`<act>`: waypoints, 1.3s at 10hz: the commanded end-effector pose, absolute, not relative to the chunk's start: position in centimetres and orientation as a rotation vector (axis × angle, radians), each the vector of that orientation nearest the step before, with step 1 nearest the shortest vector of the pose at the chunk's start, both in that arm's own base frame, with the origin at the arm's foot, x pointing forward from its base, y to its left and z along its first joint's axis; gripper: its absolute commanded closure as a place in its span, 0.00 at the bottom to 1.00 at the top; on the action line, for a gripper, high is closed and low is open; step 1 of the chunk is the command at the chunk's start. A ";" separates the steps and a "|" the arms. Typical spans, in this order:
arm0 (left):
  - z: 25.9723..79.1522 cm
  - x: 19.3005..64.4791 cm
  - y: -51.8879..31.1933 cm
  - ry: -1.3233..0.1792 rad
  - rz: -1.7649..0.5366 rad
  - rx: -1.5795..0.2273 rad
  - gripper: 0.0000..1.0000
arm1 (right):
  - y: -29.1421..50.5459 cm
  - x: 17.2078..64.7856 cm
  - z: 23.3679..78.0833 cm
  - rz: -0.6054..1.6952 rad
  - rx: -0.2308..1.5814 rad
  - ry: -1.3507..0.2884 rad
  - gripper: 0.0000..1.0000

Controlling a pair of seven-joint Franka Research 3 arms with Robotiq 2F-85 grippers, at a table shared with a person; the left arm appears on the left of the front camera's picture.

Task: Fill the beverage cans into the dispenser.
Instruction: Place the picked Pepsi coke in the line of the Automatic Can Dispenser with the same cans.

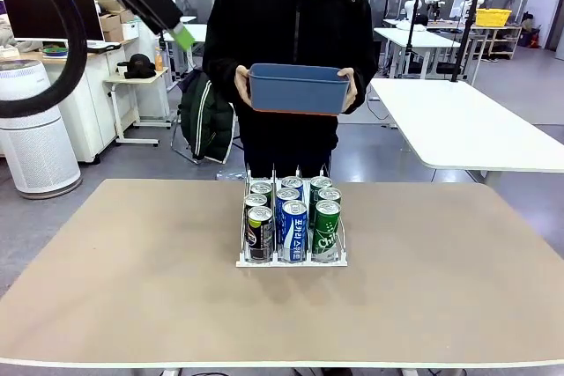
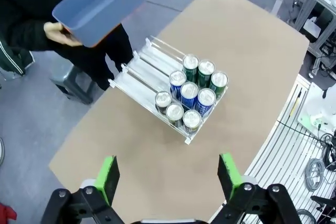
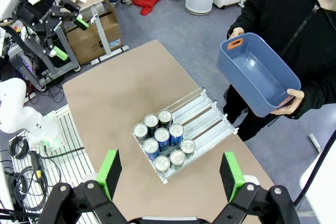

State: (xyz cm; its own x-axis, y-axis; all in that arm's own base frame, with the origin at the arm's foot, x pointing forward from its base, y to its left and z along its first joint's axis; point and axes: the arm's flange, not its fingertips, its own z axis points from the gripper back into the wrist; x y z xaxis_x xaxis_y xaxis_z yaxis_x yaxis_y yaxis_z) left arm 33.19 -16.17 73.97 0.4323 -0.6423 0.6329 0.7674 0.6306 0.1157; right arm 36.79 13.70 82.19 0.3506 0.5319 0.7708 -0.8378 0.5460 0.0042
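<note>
The table [image 1: 132,288] carried one load: the dispenser [image 1: 291,257] at centre, three lanes holding nine beverage cans [image 1: 293,217] bunched at the near end. The person across held an empty-looking blue bin [image 1: 298,88] above the far edge. You had the left gripper [image 2: 168,174] and right gripper [image 3: 169,169] high above the table, jaws wide, holding nothing. Judged near complete. For any further can, you should feed it upright at the far lane end and avoid the dividers.

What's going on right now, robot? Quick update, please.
Left gripper and right gripper open, empty, high. Nine cans sit in dispenser. Person holds empty blue bin. Nothing blocking.
</note>
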 end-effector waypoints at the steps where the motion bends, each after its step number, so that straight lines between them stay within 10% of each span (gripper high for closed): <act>1: 75.2 33.0 -15.4 -0.740 -0.938 -0.247 0.00 | 13.7 36.7 82.0 0.925 0.440 -0.801 0.00; 13: 77.7 31.7 -16.2 -0.782 -0.890 -0.188 0.00 | 13.7 36.7 82.0 0.925 0.440 -0.801 0.00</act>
State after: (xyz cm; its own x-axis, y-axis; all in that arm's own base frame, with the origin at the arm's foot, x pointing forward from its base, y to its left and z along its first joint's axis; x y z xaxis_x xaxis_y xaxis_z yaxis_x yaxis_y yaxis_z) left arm 32.02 -15.94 77.24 0.3824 -0.6296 0.6763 0.7645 0.6267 0.1511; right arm 36.79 13.70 82.19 0.3506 0.5319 0.7708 -0.8378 0.5460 0.0042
